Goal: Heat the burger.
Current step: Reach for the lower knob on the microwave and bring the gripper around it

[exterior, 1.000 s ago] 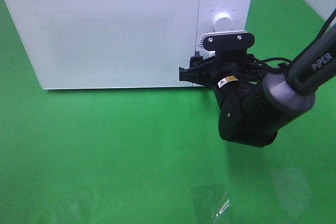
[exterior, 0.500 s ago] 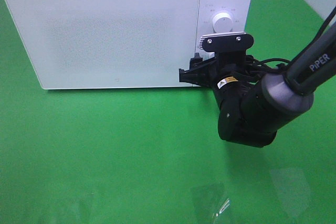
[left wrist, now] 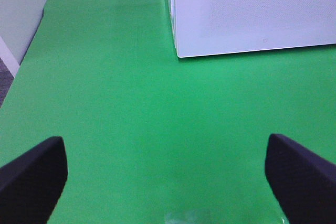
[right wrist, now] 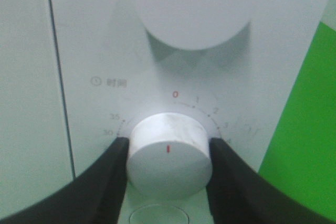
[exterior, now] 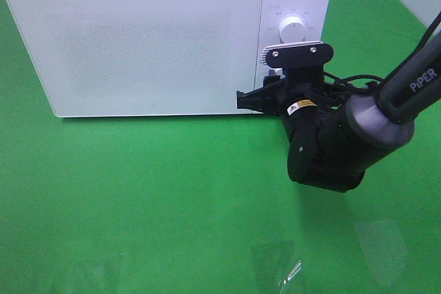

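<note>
Since the right tool (right wrist: 168,149) pinches the round white timer knob (right wrist: 169,163), turn clockwise squarely, no slipping. Left tool (left wrist: 167,153) gapes, empty.

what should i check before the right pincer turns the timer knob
1. microwave door shut: ok
2. burger inside: cannot tell, the door hides the inside and no burger is in view
3. right pincer on the timer knob, fingers against both its sides: ok
4. red mark on the knob pointing at about 0: ok
5. left pincer open, holding nothing, away from the microwave: ok
</note>
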Robot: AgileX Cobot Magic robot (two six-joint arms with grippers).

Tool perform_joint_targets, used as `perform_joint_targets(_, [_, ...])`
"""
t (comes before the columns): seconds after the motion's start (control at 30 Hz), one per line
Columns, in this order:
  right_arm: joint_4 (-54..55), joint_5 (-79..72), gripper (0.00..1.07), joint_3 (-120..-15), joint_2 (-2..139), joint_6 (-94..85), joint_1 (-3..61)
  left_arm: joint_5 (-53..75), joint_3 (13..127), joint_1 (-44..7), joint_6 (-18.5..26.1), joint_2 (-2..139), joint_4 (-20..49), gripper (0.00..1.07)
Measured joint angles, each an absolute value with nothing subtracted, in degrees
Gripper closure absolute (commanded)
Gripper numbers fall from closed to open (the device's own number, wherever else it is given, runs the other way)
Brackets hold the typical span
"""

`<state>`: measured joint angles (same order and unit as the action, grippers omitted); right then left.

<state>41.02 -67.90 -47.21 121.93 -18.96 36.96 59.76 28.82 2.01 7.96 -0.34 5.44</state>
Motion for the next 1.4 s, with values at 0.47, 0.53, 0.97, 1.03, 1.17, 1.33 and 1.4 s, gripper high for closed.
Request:
perform_joint_targets(0.47, [40.85,-67.61,1.05,-47.15,121.87,-16.33,36.90,59.76,28.82,2.01,7.96,-0.34,5.39,0.13])
perform_joint_targets(0.53, [40.39,-67.61,1.05,-47.10,121.87,-10.83,36.78,59.76,28.82,2.01,7.96,-0.34,5.39,0.13])
perform_joint_targets(0.97, [39.30,-67.95,1.05,-46.87,121.75,43.49,36.84,59.76,28.82,2.01,7.96,-0.34,5.39,0.13])
perform_joint_targets(1.03, [39.30,-68.18,1.05,-46.87,121.75,52.14,36.96,59.76,28.82,2.01,7.96,-0.34,5.39,0.13])
perform_joint_targets(1.17, [39.48,-68.81,1.05,-46.87,121.75,70.70,37.13,59.76,28.82,2.01,7.96,-0.34,5.39,0.13])
perform_joint_targets(1.33, [39.94,-68.93,1.06,-46.87,121.47,88.81,37.13,59.76,28.82,2.01,7.96,-0.34,5.39,0.13])
perform_joint_targets(1.4, [39.94,-68.81,1.06,-46.87,121.41,90.01,37.13,59.76,28.82,2.01,7.96,-0.34,5.39,0.13])
